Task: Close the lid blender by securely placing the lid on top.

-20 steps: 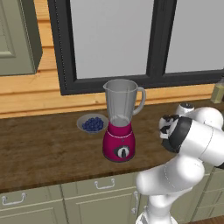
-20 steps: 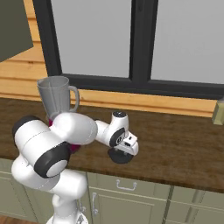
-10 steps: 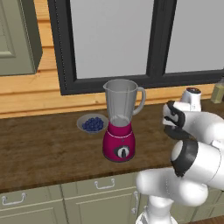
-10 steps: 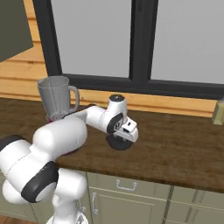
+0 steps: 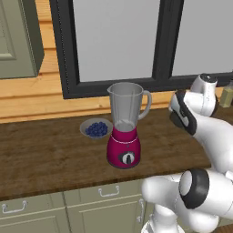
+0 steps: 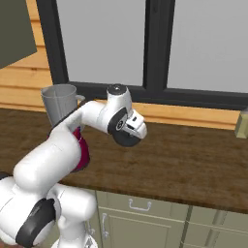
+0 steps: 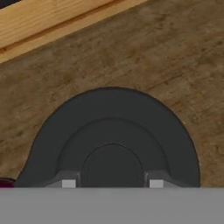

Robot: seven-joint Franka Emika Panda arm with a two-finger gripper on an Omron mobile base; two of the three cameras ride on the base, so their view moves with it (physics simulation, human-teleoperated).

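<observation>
— Surface and room? 
— Dark brown wooden countertop (image 5: 45, 159), pale cabinets below, wood wall strip and black-framed window (image 5: 113, 41) behind.

— Counts? 
— One magenta-based blender with clear grey jar (image 5: 125, 129), upright, long axis vertical, mouth uncovered; one grey bowl of blueberries (image 5: 95, 129) at its 10 o'clock; one flat dark round lid (image 7: 111, 140).

— Lid and claw? 
— Two-finger gripper (image 7: 109, 183) clamped on lid's centre knob, held above countertop at blender's 3 o'clock.

Tool (image 6: 129, 135) with lid (image 7: 112, 140) risen off counter (image 6: 193, 160), now swung higher toward blender (image 5: 124, 125).
</observation>
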